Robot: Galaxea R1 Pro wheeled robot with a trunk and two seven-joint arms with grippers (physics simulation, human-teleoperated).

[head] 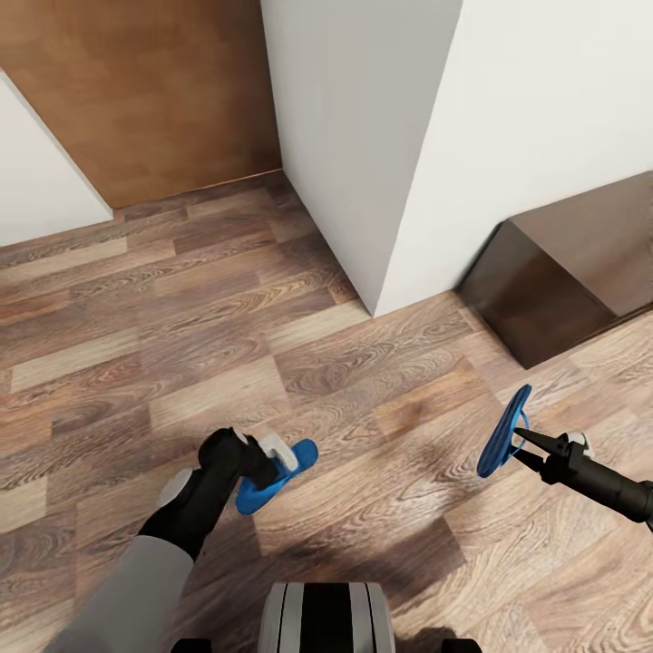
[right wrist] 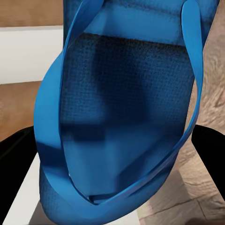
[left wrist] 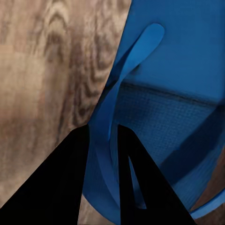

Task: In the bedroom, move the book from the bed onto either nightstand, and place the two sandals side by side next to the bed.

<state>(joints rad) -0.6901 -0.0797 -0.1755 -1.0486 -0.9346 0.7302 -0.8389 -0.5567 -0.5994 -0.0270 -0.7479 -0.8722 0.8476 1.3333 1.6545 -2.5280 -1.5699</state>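
Each gripper holds one bright-blue sandal. In the head view my left gripper point(head: 269, 464) is shut on a sandal point(head: 299, 453) that lies nearly flat, low over the wood-plank floor. The left wrist view has its black fingers point(left wrist: 61, 187) closed on that sandal's thin strap point(left wrist: 136, 51). My right gripper point(head: 521, 443) is shut on the other sandal point(head: 501, 440), which hangs on edge above the floor. Up close, this second sandal point(right wrist: 126, 108) sits sole and straps between the right fingers point(right wrist: 211, 150). The book and the bed are out of view.
A white wall corner point(head: 381, 181) juts out ahead. A low dark brown wooden piece of furniture point(head: 553, 290) stands at the right against it. A brown door panel point(head: 154, 91) is at the far left. My base point(head: 326, 617) is at the bottom edge.
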